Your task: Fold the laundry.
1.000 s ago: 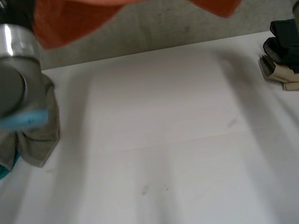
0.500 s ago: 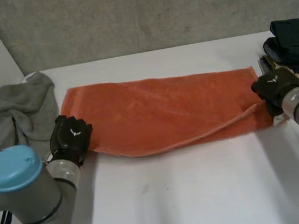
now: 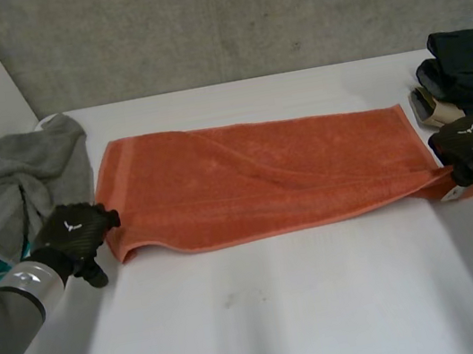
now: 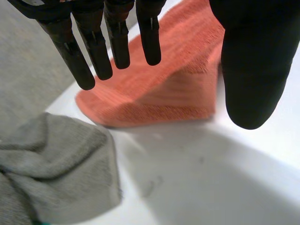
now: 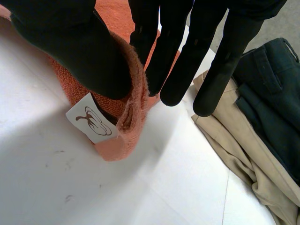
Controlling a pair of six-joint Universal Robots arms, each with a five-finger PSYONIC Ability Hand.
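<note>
Two hands at towel ends | left hand: fingers straight, spread, clear of towel corner lying just beyond fingertips | right hand: thumb and straight fingers pinch labelled corner | grey cloth past left fingertips, beside towel

No legible text or numbers are present: the only markings are a white label bearing a brown line-drawn emblem, sewn at a corner of the orange towel, and a small white emblem on the back of the left hand and of the right hand.
</note>
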